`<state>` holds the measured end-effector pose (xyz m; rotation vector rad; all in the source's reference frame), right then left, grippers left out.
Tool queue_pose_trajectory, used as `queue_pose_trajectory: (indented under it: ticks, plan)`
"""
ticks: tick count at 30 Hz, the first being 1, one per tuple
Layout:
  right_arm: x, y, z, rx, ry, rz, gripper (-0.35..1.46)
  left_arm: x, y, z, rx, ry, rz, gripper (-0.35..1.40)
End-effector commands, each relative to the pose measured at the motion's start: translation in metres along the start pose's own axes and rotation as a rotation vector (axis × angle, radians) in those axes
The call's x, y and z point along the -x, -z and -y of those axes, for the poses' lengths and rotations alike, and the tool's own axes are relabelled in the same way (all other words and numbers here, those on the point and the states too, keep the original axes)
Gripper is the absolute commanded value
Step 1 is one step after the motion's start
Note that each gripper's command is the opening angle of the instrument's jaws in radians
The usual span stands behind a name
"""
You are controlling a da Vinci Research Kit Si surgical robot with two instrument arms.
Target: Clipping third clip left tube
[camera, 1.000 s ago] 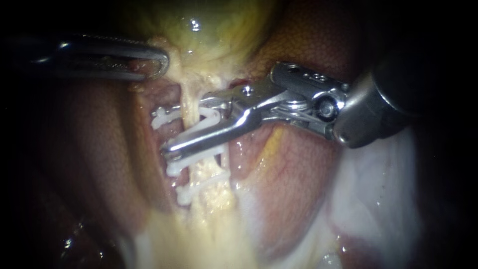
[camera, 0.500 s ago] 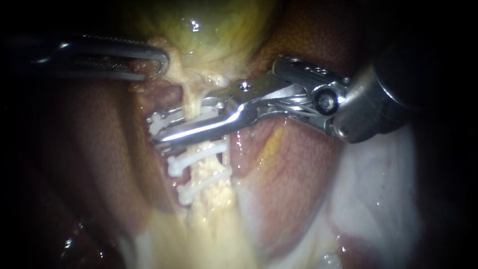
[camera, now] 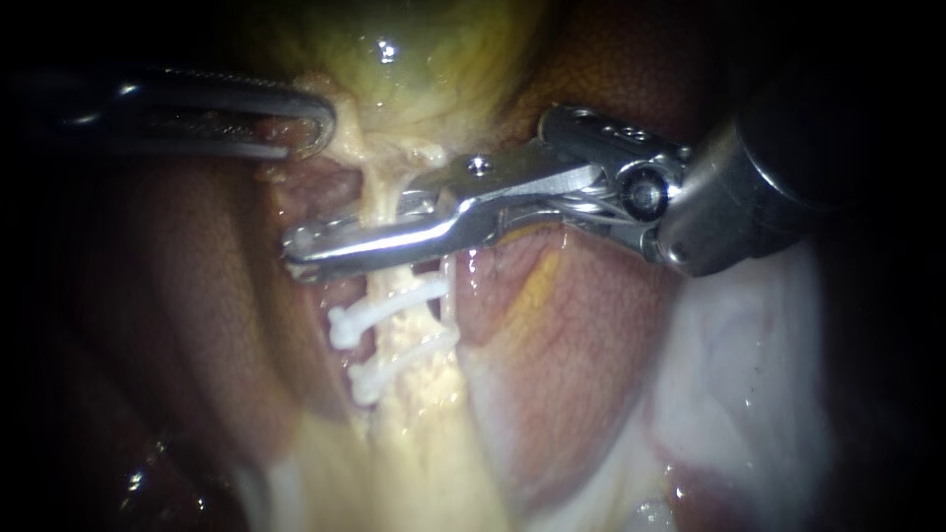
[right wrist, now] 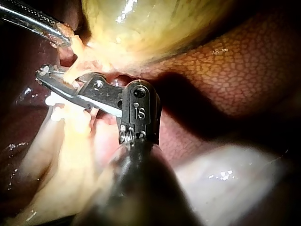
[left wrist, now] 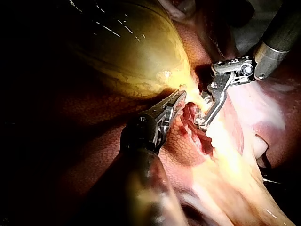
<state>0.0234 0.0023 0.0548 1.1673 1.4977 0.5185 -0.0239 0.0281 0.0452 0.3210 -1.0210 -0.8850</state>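
Observation:
A pale yellow tube [camera: 378,197] runs down from the gallbladder [camera: 414,59]. My right instrument [camera: 301,246] comes in from the right and lies across this tube, its jaws pressed together on a white clip around it; only a sliver of the clip shows at the tips. Two white clips [camera: 389,305] [camera: 399,360] sit across the tube below the jaws. My left instrument [camera: 310,123] holds the tissue at the gallbladder's neck, jaws shut on it. In the right wrist view the right instrument [right wrist: 44,74] clamps the tube, with the left instrument [right wrist: 59,34] just ahead.
Dark red-brown liver [camera: 177,296] lies left of the tube, and pinker liver [camera: 572,325] right of it. Whitish tissue [camera: 729,374] fills the lower right. The right instrument's thick shaft [camera: 749,197] takes up the upper right. The gallbladder [left wrist: 127,52] bulges ahead of the left instrument.
The right instrument's jaws, open around the tube with a white clip a second ago, have closed together on it and shifted slightly up the tube. The left instrument has stayed still.

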Motion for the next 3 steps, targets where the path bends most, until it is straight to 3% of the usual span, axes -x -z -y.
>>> queue_pose_trajectory:
  ticks: [1, 3]
  plan:
    - [0.0, 0.0, -0.0001, 0.0, 0.0, 0.0, -0.35, 0.0, 0.0, 0.0, 0.0, 0.0, 0.0, -0.35]
    - [0.0001, 0.0001, -0.0001, 0.001, 0.0, 0.0, -0.35, 0.0, 0.0, 0.0, 0.0, 0.0, 0.0, -0.35]
